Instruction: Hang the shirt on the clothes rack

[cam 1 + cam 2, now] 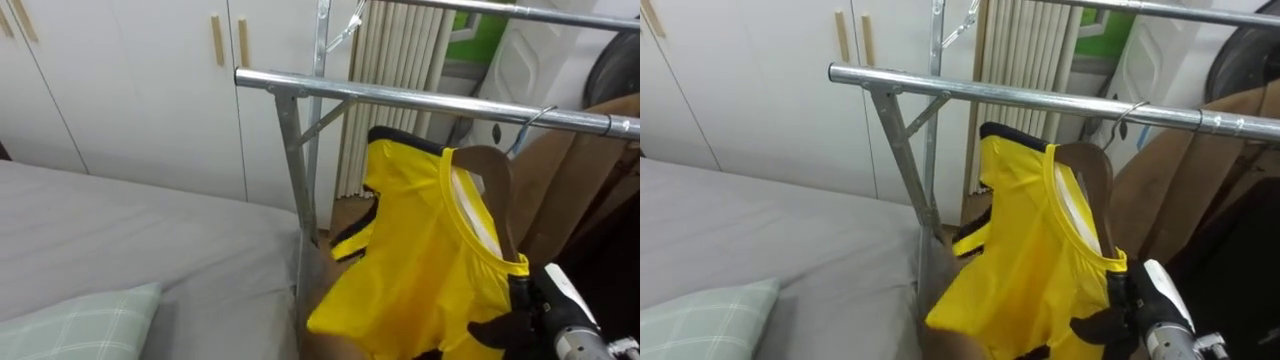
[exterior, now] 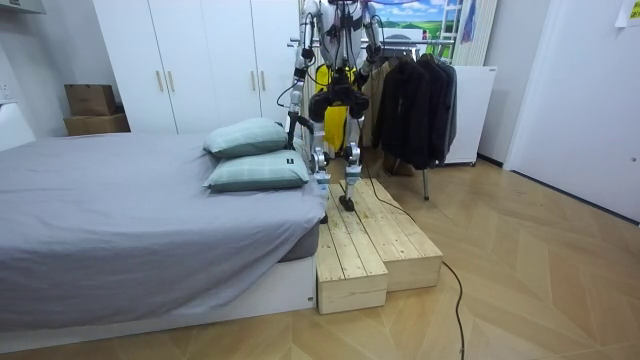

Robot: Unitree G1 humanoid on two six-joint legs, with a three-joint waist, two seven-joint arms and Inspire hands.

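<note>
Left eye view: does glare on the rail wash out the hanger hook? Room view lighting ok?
Left eye view: bright streak along the rail, yet the hanger hook stays visible over it. Right eye view: same. Room view: evenly lit, no harsh shadows.

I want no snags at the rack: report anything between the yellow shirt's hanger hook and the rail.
Nothing visible. The hook is at a bare stretch of the rail; the right hand grips the yellow shirt below.
</note>
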